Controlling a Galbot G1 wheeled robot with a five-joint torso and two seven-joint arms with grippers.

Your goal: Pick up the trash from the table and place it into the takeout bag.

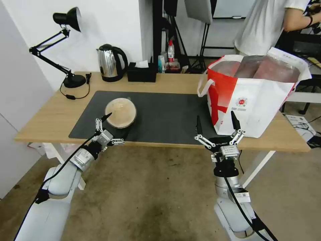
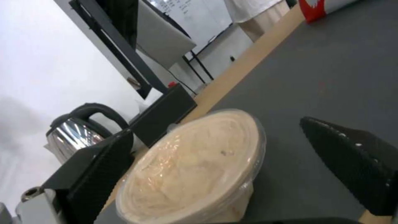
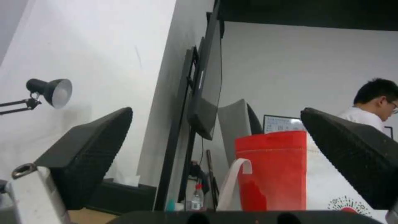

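Nearest the robot, the left gripper (image 1: 108, 129) sits at the front edge of the table (image 1: 57, 117), its fingers (image 2: 104, 161) spread apart on either side of the round beige bowl (image 1: 120, 112) and not touching it. The left wrist view confirms this: the bowl, sealed under a clear film, lies between the two black pads with a gap at each side. The right gripper (image 1: 217, 125) hovers at the near table edge just before the takeout bag (image 1: 254, 97), fingers released and empty.

The bowl stands on the dark grey mat (image 1: 167, 113), towards its left end, well apart from the bag at the table's right end.

Progress, as judged: one trash item is visible on the table, the beige bowl, not yet grasped. No cup or crayfish bowl is seen on the table; the bag's interior shows only its foil lining from this angle, so its contents cannot be confirmed. Remaining work appears to be gripping, carrying and bagging this bowl.

Count: one bowl, one bag, one mat, two grippers. At the far edge: one steel kettle (image 1: 108, 63), one black tissue box (image 1: 141, 72), one desk lamp (image 1: 67, 20).
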